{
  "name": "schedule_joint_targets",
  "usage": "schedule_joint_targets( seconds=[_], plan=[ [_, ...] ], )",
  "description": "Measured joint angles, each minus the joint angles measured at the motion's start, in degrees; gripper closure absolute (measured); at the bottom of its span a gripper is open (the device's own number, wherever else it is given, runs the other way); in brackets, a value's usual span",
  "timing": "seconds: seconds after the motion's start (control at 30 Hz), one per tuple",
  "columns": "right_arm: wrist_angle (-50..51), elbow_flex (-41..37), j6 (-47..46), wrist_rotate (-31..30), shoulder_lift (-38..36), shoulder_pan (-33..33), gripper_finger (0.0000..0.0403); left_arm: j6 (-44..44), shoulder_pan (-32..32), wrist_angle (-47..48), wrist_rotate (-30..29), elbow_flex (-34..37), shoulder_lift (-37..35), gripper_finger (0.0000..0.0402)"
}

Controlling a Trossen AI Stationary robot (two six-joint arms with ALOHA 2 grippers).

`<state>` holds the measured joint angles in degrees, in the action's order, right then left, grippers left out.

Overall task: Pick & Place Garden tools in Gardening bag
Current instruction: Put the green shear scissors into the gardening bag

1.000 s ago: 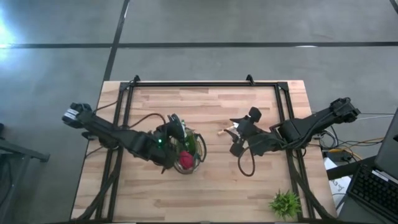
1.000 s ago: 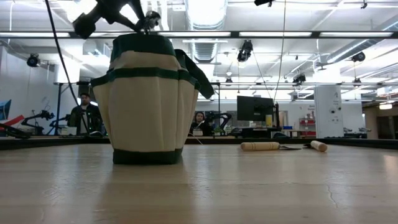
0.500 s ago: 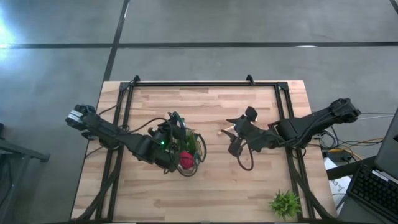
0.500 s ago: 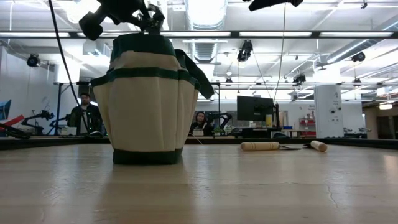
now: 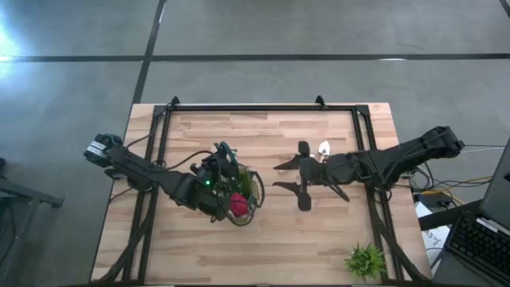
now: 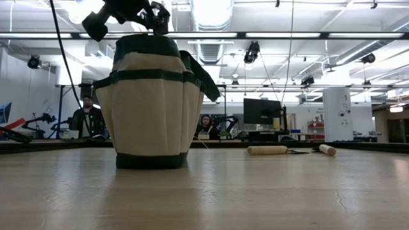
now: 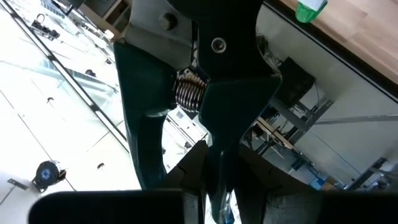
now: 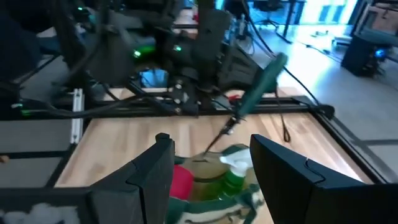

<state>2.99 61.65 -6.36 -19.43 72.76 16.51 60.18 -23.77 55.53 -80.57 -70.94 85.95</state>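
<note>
The olive-tan gardening bag (image 5: pixel 256 188) stands on its base left of the table's middle; it also shows in the low view (image 6: pixel 150 108). A red-and-black piece (image 5: pixel 237 204) and a green-and-white spray bottle stick out of it. My left gripper (image 5: pixel 221 163) hovers over the bag's far-left rim, shut on the dark shears (image 7: pixel 186 93). My right gripper (image 5: pixel 281 175) is open and empty, level, right of the bag and pointing at it. The pale trowel (image 5: pixel 323 149) lies on the table by the right arm. My left gripper pinches the dark shears between its two fingers, on a dark handle (image 7: pixel 215 171) on the near side of the spring. The shears reach away from the fingers, clear of the table, above the bag. The gripper body hides the contact itself in the high view.
Two wooden-handled tools (image 6: pixel 267 150) (image 6: pixel 327 149) lie on the table right of the bag. A small green plant (image 5: pixel 365 259) stands at the near right corner. A dark frame (image 5: pixel 239 106) runs along the far edge. People sit in the room beyond.
My right gripper has gone toward the table's left, toward the bag, and has turned so that its fingers point level at the bag. My left gripper has stayed over the bag's rim with the shears, shifting only slightly.
</note>
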Motion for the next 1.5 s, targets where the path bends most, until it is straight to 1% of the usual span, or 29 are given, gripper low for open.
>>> schedule_joint_targets(
  seconds=[0.13, 0.23, 0.33, 0.43, 0.5, 0.57, 0.73, 0.9, 1.1, 1.17, 1.27, 1.37, 1.5],
  plan=[
    [-0.1, -0.2, -1.6, -0.7, 0.0, -2.0, 0.0200, 0.2, 0.0, 0.0, -0.1, 0.0, 0.0, 0.0349],
    [-0.4, -0.2, -3.9, -2.8, 0.1, -3.7, 0.0200, 0.2, 0.3, 0.0, -0.2, 0.0, 0.0, 0.0349],
    [-0.6, -0.5, -4.0, -2.6, 0.1, -4.9, 0.0200, 1.2, 0.3, 0.0, 0.0, 0.0, 0.0, 0.0349],
    [-1.6, -0.8, -1.8, 1.7, 0.2, -5.6, 0.0200, 1.7, 0.3, -0.4, 0.7, 0.0, -0.1, 0.0349],
    [-2.6, -0.8, -1.4, 5.4, 0.2, -6.1, 0.0200, 1.7, 0.3, -0.8, 1.3, 0.0, -0.4, 0.0349],
    [-2.9, -0.7, -1.4, 7.5, 0.2, -6.5, 0.0200, 1.0, 0.3, -2.6, 2.4, 0.0, -0.8, 0.0349],
    [-3.4, -0.7, -1.2, 7.8, 0.2, -6.7, 0.0200, 2.7, 0.3, -6.0, 5.0, 0.0, -1.2, 0.0349],
    [-3.2, -0.7, -1.7, 8.3, 0.2, -6.7, 0.0200, 9.6, 1.0, -5.9, 3.9, 0.0, -1.3, 0.0349],
    [-4.0, -0.8, -3.5, 15.1, 0.8, -6.7, 0.0200, 10.6, 1.8, -6.1, 3.9, -0.2, -1.8, 0.0349],
    [-4.5, -0.8, -3.4, 16.6, 1.6, -6.7, 0.0200, 11.0, 1.8, -7.6, 4.0, -0.3, -1.8, 0.0349],
    [-8.0, -0.8, -3.3, 16.1, 3.7, -7.0, 0.0200, 12.9, 1.8, -9.5, 4.0, -0.3, -1.9, 0.0349],
    [-11.6, -0.8, -4.4, 13.0, 6.4, -8.1, 0.0200, 14.7, 1.9, -11.7, 4.3, -0.4, -1.9, 0.0349],
    [-12.6, 0.7, -5.3, 11.9, 10.9, -10.6, 0.0200, 15.5, 2.1, -12.2, 5.0, -1.1, -1.9, 0.0349]
  ],
)
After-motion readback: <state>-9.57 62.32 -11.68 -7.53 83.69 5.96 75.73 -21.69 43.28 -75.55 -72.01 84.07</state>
